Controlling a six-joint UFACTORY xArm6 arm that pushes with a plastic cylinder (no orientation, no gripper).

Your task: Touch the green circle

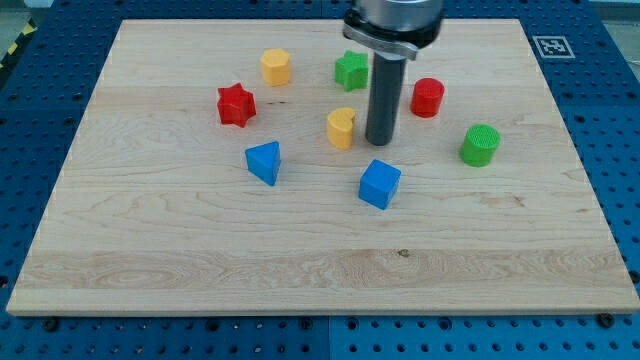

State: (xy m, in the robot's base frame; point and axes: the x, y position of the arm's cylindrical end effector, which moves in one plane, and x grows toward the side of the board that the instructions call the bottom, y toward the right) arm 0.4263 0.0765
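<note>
The green circle (481,145) is a short green cylinder at the view's right of the wooden board (200,250). My tip (380,142) is the lower end of the dark rod, touching down near the board's middle. It stands well to the left of the green circle, just right of the yellow heart block (342,128), and apart from both. The rod rises to the arm's head at the view's top.
A green star block (351,70) and a red cylinder (427,97) flank the rod above the tip. A blue cube (379,184) lies just below the tip. A blue triangle (264,162), red star (236,105) and yellow hexagon (276,66) lie left.
</note>
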